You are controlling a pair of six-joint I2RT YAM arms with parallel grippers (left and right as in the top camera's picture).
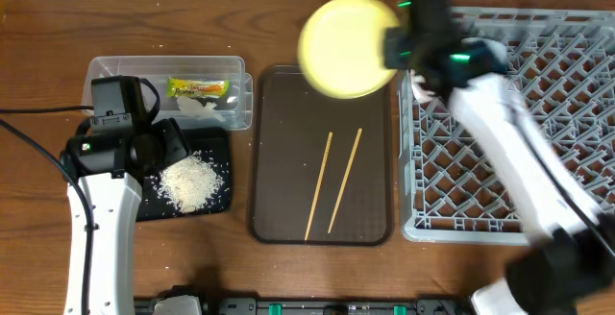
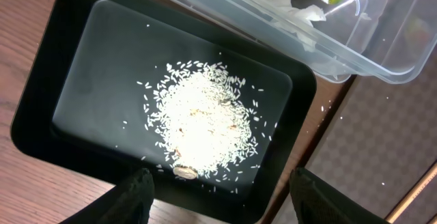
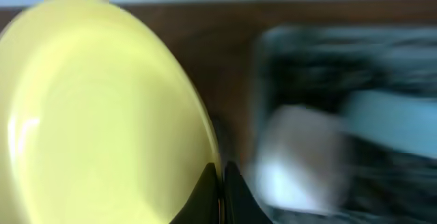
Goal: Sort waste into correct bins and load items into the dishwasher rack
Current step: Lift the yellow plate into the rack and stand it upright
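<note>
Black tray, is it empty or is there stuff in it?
Not empty. A heap of white rice sits in the middle of the black tray, with stray grains around it.

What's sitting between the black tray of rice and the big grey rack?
A dark brown serving tray with two wooden chopsticks lying on it, seen in the overhead view.

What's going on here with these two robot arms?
They are clearing a table. The right gripper pinches a yellow plate by its rim, held in the air near the grey dishwasher rack. The left gripper hovers open over a black tray holding loose rice. A snack wrapper and a tissue lie in the clear tub, and two chopsticks lie on the brown tray.
</note>
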